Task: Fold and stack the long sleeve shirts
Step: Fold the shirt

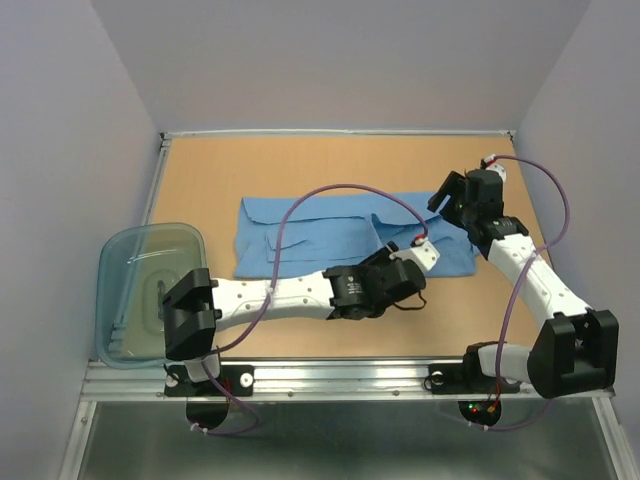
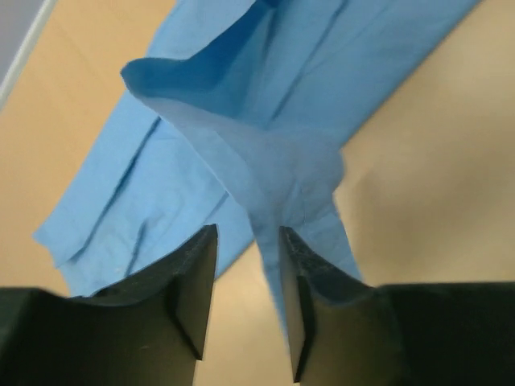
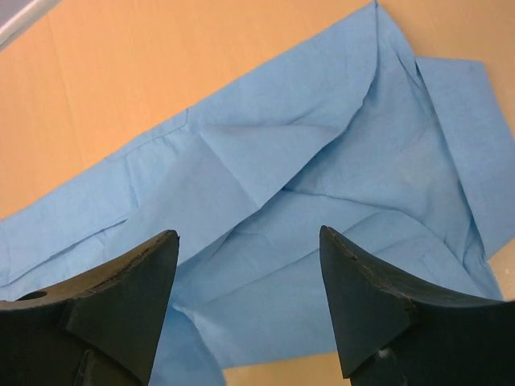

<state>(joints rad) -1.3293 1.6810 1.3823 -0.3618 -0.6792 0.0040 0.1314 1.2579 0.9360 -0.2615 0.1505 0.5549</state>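
The light blue shirt (image 1: 300,245) lies across the middle of the tabletop (image 1: 200,180) in a long band running left to right. It is doubled over on itself in places, with creases along its length. A clear tub (image 1: 118,300) sits at the near left, apart from the cloth.

The left gripper (image 2: 248,241) reaches across to the shirt's near right edge. Its jaws stand a little apart, with bare tabletop showing through the gap. A peak of cloth rises from the flat shirt and lies against one finger (image 2: 322,322); in this view it looks caught up rather than firmly clamped. The right gripper (image 3: 248,233) hovers over the far right part of the shirt, jaws spread wide and holding nothing.

The step in hand appears to be folding the right end over toward the left. To do it well, the left jaws should close fully on the raised edge before any lift, taking every layer there and not a single ply. The right jaws would best take the matching far corner, so both corners travel together and level; a one-sided pull would likely drag the band askew. The lift should be low and the carry leftward, with release only once the edges line up.
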